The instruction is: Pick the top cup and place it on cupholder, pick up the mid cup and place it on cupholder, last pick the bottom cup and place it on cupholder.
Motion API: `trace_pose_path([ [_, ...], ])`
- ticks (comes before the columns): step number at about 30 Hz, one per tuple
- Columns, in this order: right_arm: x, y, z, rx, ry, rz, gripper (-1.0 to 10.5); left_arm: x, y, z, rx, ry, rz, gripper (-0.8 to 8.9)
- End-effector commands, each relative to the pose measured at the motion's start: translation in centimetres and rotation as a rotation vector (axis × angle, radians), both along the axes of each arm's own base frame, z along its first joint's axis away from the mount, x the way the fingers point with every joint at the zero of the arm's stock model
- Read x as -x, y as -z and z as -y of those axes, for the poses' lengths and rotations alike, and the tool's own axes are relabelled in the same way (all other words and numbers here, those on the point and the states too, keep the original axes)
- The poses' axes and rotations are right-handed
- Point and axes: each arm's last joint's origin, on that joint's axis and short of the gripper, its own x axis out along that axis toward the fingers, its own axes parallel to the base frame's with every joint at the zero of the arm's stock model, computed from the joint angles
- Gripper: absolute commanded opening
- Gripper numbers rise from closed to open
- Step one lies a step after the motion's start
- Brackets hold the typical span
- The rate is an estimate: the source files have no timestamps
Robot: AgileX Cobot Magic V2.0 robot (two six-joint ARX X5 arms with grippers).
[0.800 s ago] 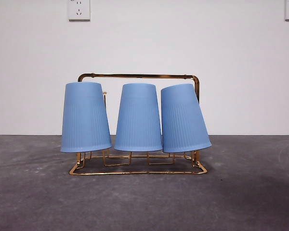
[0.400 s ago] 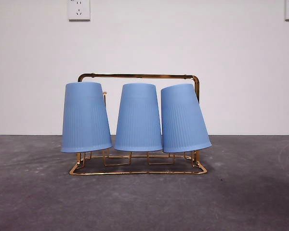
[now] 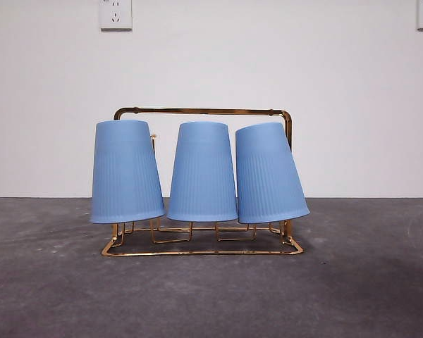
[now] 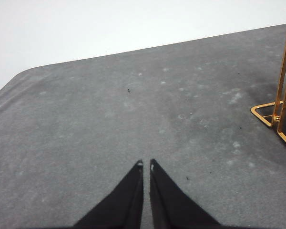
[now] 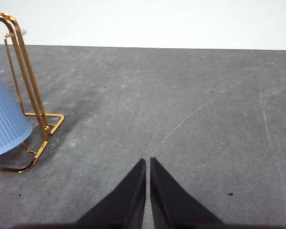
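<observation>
- Plain white wall point(image 3: 282, 63) with two sockets high up backs a dark grey table point(image 3: 211, 296), whose far edge runs level behind the rack.
- Across the last second almost nothing has changed in the front view: the leftmost cup has settled a hair to the right, and no arm shows there at any point. That stillness suggests the placing work is finished.
- Left gripper point(image 4: 146, 165) hangs over bare table with its jaws closed tip to tip, holding nothing; only a corner of the rack sits at the side of its view, well apart.
- Cupholder point(image 3: 201, 111) stands mid-table on its rectangular base, and all three cups rest upside down on it.
- Left cup point(image 3: 126, 171) and middle cup point(image 3: 202, 172) sit nearly upright; right cup point(image 3: 269, 173) tilts, its top leaning toward the middle one and its rim swung outward.
- Right gripper point(image 5: 148, 161) likewise hovers over bare table, jaws pressed together and empty, the rack's end and the tilted cup near but apart.
- Open table lies on both sides of the rack and in front, so either arm could withdraw freely.
</observation>
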Motion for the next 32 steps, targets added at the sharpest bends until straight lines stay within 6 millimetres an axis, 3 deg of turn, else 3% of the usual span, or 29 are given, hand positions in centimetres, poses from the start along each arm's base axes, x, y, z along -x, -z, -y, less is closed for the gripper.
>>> trace_pose_path([
  [1, -0.02, 0.07, 0.02, -0.008, 0.005, 0.004, 0.1, -0.08, 0.75, -0.03, 0.000, -0.003, -0.026, 0.15],
  [32, -0.02, 0.07, 0.02, -0.008, 0.005, 0.004, 0.1, -0.10, 0.78, -0.03, 0.000, -0.003, -0.029, 0.15],
])
